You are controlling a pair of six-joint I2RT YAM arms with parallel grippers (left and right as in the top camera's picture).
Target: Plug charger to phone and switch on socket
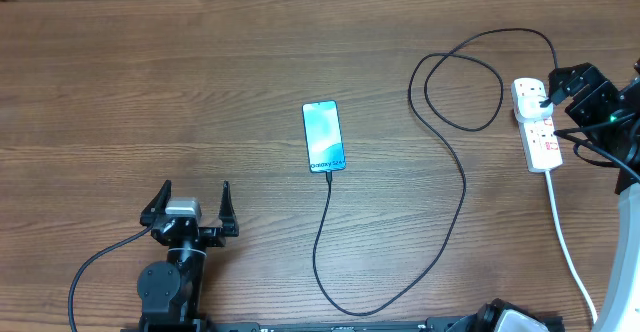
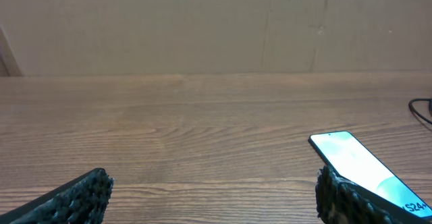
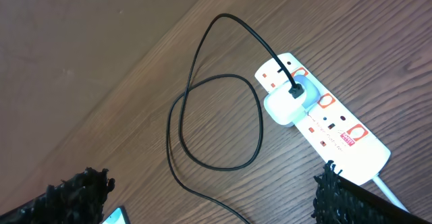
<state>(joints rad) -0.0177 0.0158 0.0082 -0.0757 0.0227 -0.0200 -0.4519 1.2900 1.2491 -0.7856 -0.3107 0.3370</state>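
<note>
The phone (image 1: 322,135) lies face up mid-table with its light-blue screen lit. The charger (image 1: 465,187), a thin black cable, meets the phone's near end, loops right and runs to a white adapter (image 3: 282,107) seated in the socket (image 1: 537,124), a white power strip. My left gripper (image 1: 195,204) hovers open near the front left, with the phone (image 2: 358,162) just past its right finger. My right gripper (image 1: 578,86) hovers open beside the strip. In its wrist view the socket (image 3: 337,126) and the cable loop (image 3: 212,169) lie below the spread fingers.
The strip's thick white cord (image 1: 567,247) trails toward the front right edge. Bare wooden tabletop (image 1: 150,82) stretches left and behind. A plain wall (image 2: 202,21) rises beyond the far table edge.
</note>
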